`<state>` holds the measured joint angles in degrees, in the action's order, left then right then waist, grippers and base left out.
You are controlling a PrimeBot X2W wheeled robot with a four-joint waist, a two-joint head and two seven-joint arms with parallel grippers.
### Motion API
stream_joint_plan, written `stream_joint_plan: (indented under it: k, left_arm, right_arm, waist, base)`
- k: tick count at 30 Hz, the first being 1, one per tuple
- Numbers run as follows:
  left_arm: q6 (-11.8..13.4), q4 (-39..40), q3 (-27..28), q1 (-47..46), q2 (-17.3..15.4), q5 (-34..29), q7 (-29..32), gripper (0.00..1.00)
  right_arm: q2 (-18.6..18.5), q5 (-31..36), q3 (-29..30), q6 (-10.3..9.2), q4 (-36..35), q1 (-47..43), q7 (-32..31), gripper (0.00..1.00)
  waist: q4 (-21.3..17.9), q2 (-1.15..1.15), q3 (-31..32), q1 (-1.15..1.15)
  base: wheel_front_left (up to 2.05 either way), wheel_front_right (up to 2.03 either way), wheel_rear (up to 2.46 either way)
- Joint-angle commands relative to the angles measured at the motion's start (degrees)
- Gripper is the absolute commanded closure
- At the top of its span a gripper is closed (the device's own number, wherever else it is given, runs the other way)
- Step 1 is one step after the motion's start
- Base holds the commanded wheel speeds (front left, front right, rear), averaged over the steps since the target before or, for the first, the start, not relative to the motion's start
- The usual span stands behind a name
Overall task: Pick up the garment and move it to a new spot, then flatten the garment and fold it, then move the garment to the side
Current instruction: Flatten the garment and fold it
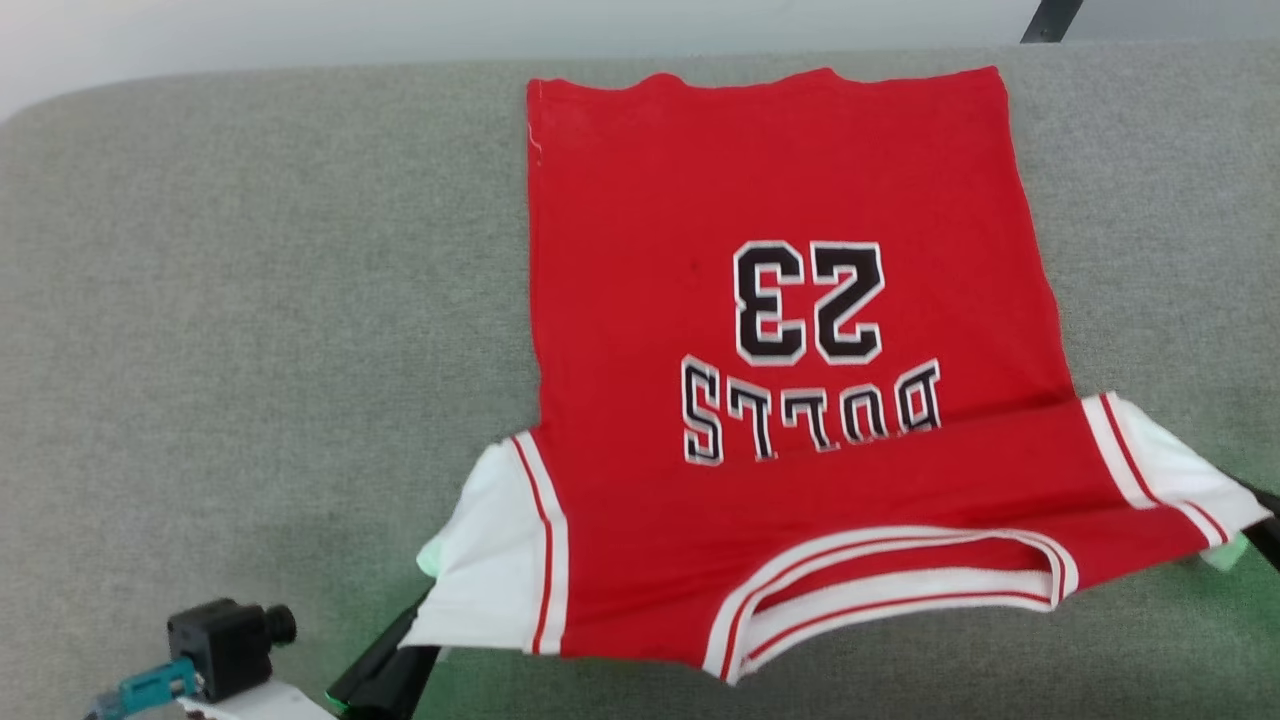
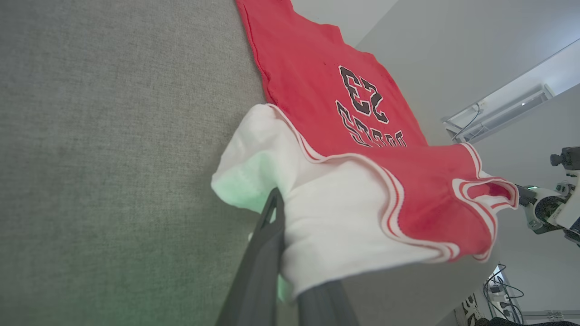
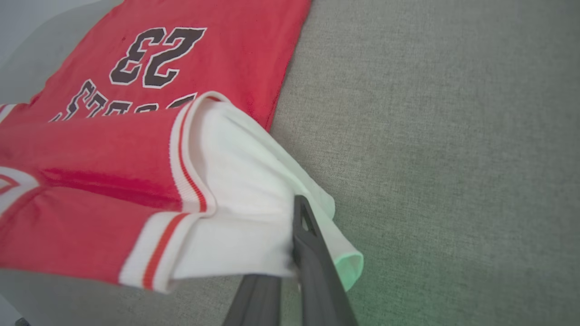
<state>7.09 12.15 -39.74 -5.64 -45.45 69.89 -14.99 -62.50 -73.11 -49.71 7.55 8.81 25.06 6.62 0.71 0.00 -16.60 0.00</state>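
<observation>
garment is on the gray table, right of centre in head view, print side up, "23" and "BULLS" reading upside down from the head cam
hem end is at the far side, lying flat near the table's back edge; red body mostly smooth, one crease across just below the lettering
near end (collar plus both white sleeves) is held up off the table, stretched between the two grippers
left gripper: fingers pressed together, pinching the left white sleeve at its outer edge; in left wrist view one dark finger lies on top of the cloth, the other under it, sleeve bunched around them
right gripper: same thing on the right white sleeve; right wrist view shows the cloth clamped between the two fingers, sleeve corner drooping past them
right gripper also shows at the right side of the garment in left wrist view
striped collar band sits at the near edge between the grippers, sagging a little
green glow on both sleeve tips and on the table next to each gripper
left wrist camera at lower left of head view, clear of the cloth
</observation>
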Motion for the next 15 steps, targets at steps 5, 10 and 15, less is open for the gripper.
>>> stream_joint_plan:
  k: [5, 10, 15]
  left_arm:
    - [1.6, -1.0, -1.5, 0.9, -0.6, -2.7, 0.6, 1.0]
    - [1.4, -5.3, -4.3, -1.2, 1.6, -5.3, 2.1, 1.0]
    - [-0.4, -10.5, -6.3, -3.3, 4.5, -6.0, 3.4, 1.0]
  right_arm:
    - [0.2, 2.7, 2.2, -0.11, -2.6, -3.7, -1.7, 1.0]
    - [3.3, 7.4, 3.0, -0.11, -2.6, -5.1, -4.9, 1.0]
    - [6.7, 10.6, 4.1, -0.11, -0.3, -6.2, -7.8, 1.0]
  waist:
    - [-0.6, 0.0, -1.4, 0.0]
    - [-0.8, 0.0, -2.6, 0.0]
    - [-0.5, 0.0, -3.5, 0.0]
  base:
    - [0.0, 0.0, 0.0]
    - [0.0, 0.0, 0.0]
    - [0.0, 0.0, 0.0]
